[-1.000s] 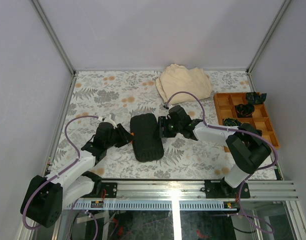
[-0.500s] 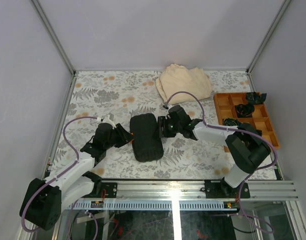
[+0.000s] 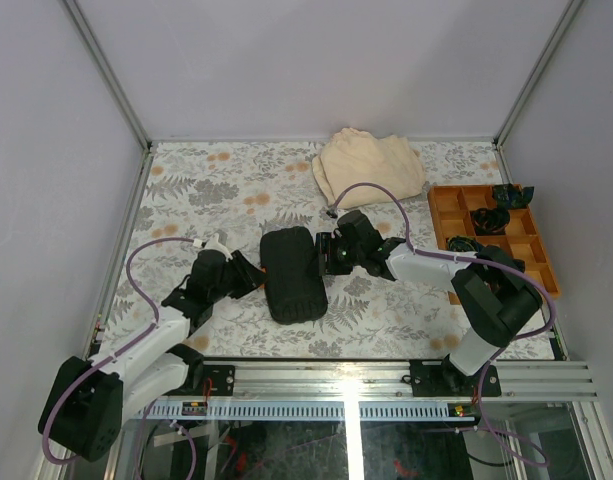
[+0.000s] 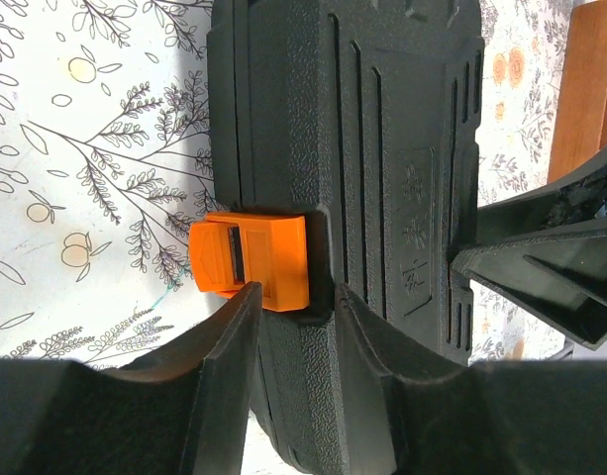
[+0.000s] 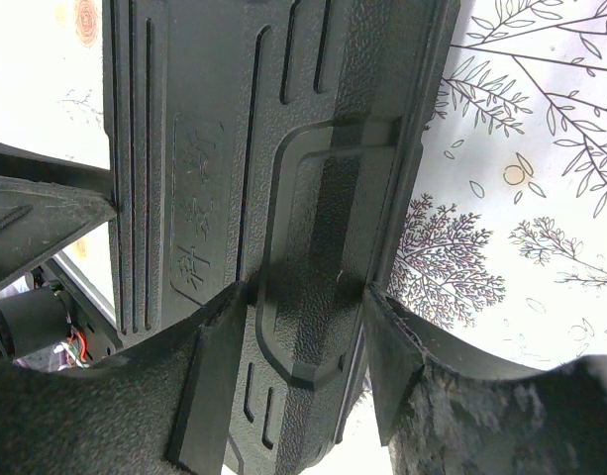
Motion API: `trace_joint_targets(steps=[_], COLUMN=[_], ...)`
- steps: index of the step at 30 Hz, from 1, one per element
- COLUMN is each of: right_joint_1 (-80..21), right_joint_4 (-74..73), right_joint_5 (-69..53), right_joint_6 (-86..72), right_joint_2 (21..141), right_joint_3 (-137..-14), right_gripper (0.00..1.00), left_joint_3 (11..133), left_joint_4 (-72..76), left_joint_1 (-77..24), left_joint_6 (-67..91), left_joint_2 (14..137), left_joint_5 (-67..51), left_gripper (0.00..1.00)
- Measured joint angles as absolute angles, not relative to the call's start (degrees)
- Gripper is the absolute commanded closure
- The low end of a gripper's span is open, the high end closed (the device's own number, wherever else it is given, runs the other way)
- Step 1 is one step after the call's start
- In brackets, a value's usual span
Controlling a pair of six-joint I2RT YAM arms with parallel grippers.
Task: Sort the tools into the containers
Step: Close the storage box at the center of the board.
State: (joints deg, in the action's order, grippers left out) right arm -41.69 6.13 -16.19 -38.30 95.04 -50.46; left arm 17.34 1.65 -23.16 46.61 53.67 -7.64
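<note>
At the middle of the desk [image 3: 206, 190] lies the black tool case [image 3: 293, 273], shut and flat, long side running away from me. No loose tools are in sight, so I judge they are inside it. Its orange latch [image 4: 249, 262] sits on the edge facing the left arm.

I have the left end effector [image 4: 296, 292] open, one finger under the latch's outer half and the other over the case lid, not yet pinching anything. On the opposite edge, the right end effector [image 5: 305, 295] straddles the raised moulded block, with its fingers against both flanks. As far as I can judge, it is gripping the case to steady it.

The risk lies at the latch. The left fingers sit off-centre on it, so closing now could skid off the orange tab or push the whole case sideways. If the right grip is only resting, the case would slide toward the beige cloth [image 3: 371, 165] or the orange tray [image 3: 446, 205].

Since a second ago the left arm has drawn back slightly from the case and its cable [image 3: 146, 265] loop has sagged lower. The case and the right arm have not moved.
</note>
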Motion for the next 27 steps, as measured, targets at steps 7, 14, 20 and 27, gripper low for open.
trace_joint_targets(steps=[7, 14, 20, 27], right_joint_1=[-41.7, -41.7, -41.7, -41.7], right_joint_4=[6.2, 6.2, 6.2, 6.1], right_joint_5=[-16.2, -16.1, -16.1, -16.0], right_joint_6=[-38.2, -38.1, -38.1, -38.0], right_joint_2=[95.0, 95.0, 95.0, 95.0], right_joint_3=[-50.5, -50.5, -50.5, -50.5], right_gripper=[0.45, 0.45, 0.45, 0.45], left_joint_3=[16.7, 16.5, 17.4, 20.7], left_joint_4=[1.7, -0.1, -3.4, -11.3], left_joint_1=[-23.2, -23.2, -23.1, -22.6], left_joint_6=[47.0, 47.3, 47.3, 47.7], left_joint_2=[52.5, 49.5, 46.5, 47.1], left_joint_5=[-7.0, -6.6, -5.8, 0.5], left_gripper=[0.61, 0.49, 0.50, 0.53])
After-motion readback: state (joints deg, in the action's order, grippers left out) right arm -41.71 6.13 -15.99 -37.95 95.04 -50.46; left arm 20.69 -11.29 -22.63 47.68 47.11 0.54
